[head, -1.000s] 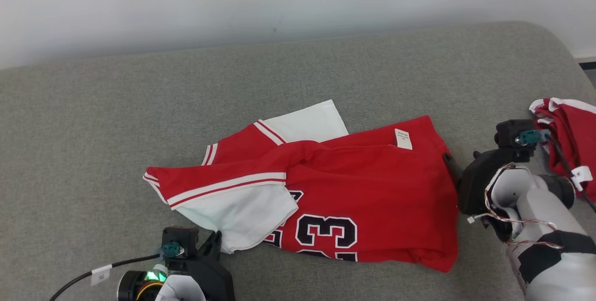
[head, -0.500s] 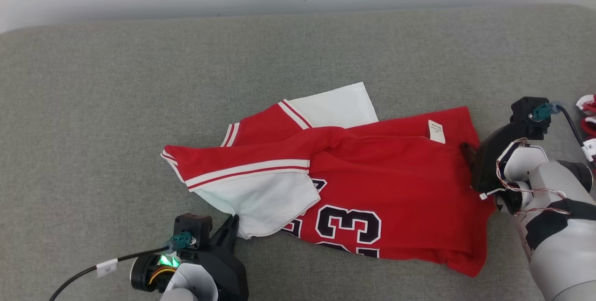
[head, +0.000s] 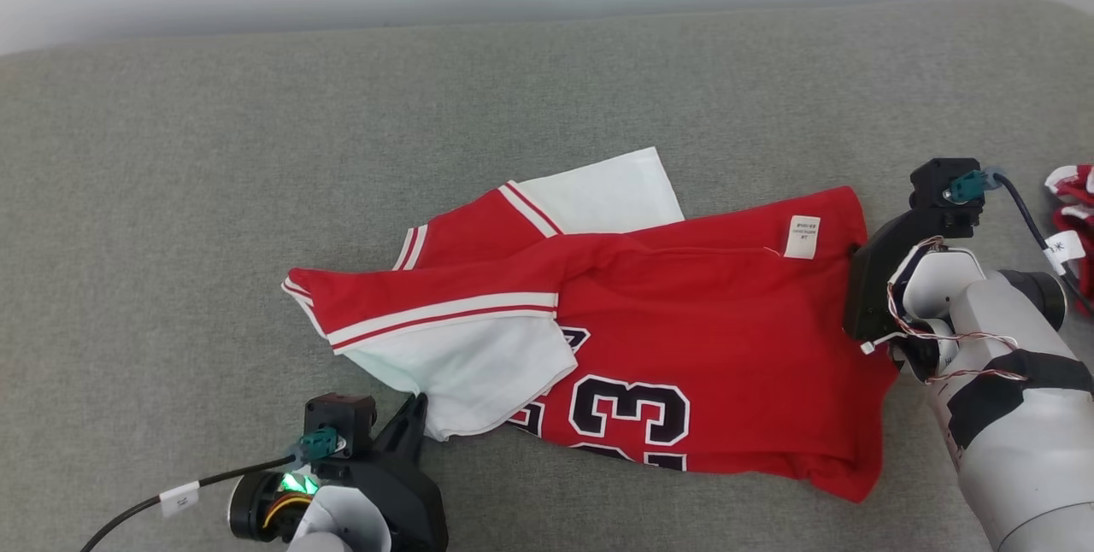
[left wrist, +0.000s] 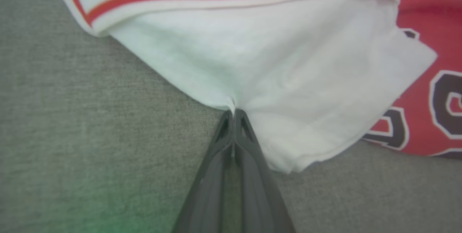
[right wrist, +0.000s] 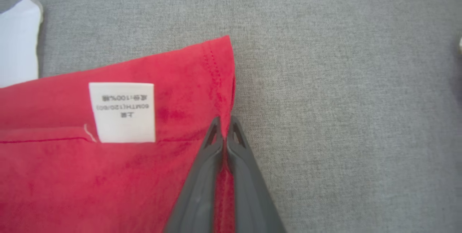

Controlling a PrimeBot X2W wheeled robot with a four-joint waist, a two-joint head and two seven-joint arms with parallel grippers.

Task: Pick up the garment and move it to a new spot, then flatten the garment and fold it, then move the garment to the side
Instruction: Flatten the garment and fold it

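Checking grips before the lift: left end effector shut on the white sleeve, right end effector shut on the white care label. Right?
Not quite. The right wrist view shows the right end effector shut on the red edge of the jersey, apart from the care label. The left end effector is shut on the white sleeve.

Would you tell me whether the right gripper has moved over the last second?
Yes. Against the white label on the jersey, the right gripper has come closer and shut on the red hem.
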